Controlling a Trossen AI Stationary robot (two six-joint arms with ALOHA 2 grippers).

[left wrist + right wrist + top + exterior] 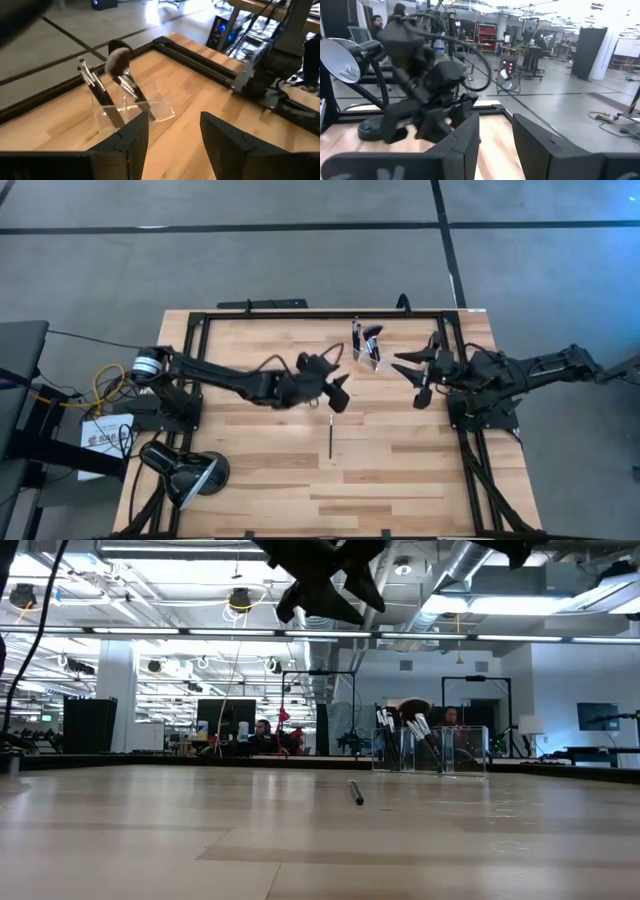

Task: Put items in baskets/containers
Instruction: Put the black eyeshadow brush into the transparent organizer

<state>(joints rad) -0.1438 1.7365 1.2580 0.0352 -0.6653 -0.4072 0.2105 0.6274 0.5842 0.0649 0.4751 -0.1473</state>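
Clear plastic, the small see-through holder [366,357] stands near the table's far edge with several thin dark brushes [95,82] and one fluffy-headed brush [119,59] upright in it. One slim dark brush [331,436] lies flat on the pale wooden table [400,480], well on the near side of the holder. Above the table between holder and loose brush, the left gripper [338,387] hangs with fingers apart, empty. Just beside the holder on its other side, the right gripper [420,375] hangs likewise parted and empty.

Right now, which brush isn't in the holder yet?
The lone thin brush lying flat on the table, near the middle. All the others stand in the clear holder at the far edge.
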